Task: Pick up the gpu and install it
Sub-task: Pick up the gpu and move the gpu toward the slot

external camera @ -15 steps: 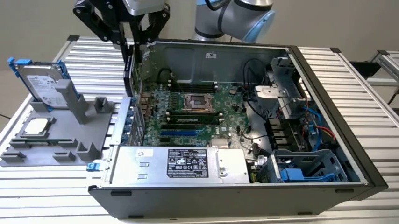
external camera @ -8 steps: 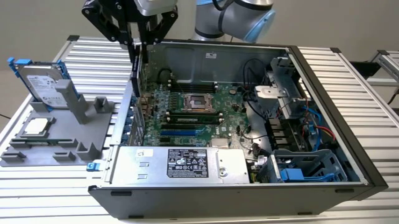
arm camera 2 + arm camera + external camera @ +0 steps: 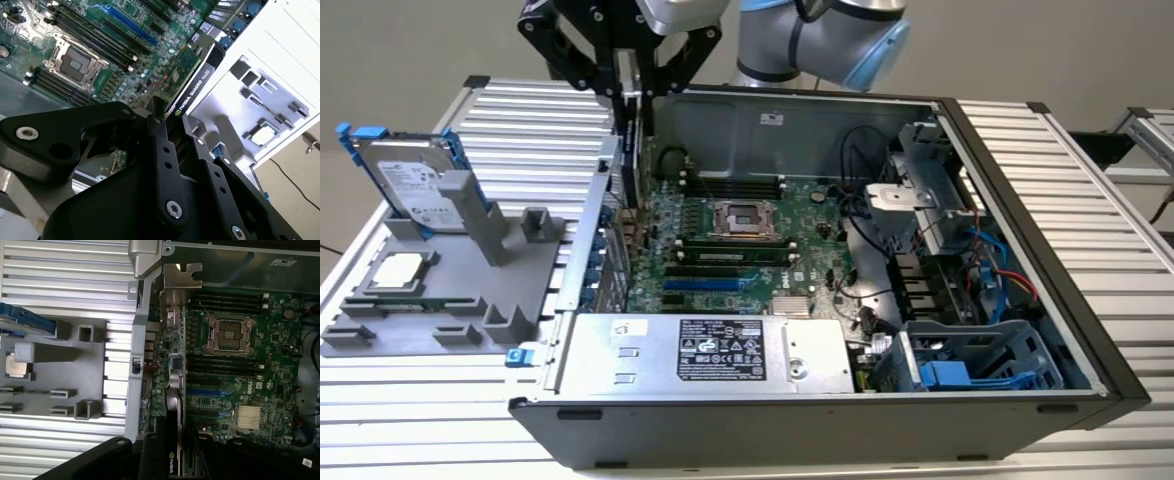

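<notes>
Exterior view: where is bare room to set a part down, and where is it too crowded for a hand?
Bare: the ribbed table on the exterior view's right of the computer case, and the strip behind the gray tray. Crowded: the cables by the drive cage, and the case wall beside the tray, where the gripper holds the gpu.

I've got the gpu (image 3: pixel 194 86), a thin green card with black cooler and silver end bracket (image 3: pixel 180 277), upright on edge, clamped in the gripper (image 3: pixel 635 98) just inside the open case's (image 3: pixel 720 125) wall on the exterior view's left, over the motherboard (image 3: pixel 761 250).
</notes>
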Action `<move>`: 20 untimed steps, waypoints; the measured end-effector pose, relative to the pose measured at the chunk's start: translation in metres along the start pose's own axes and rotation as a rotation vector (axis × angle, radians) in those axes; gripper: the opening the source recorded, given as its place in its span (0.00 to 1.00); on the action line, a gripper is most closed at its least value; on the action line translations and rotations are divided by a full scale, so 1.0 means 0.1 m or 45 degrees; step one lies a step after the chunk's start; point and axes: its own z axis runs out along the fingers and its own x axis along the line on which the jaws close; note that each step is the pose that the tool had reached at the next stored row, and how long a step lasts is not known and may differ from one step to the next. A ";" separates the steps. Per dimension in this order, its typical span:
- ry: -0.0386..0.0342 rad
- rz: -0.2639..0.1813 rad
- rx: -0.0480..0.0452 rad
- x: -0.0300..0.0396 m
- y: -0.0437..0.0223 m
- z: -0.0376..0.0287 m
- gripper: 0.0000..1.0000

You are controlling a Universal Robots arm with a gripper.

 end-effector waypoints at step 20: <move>0.0012 -0.024 0.000 -0.366 -0.021 -0.003 0.00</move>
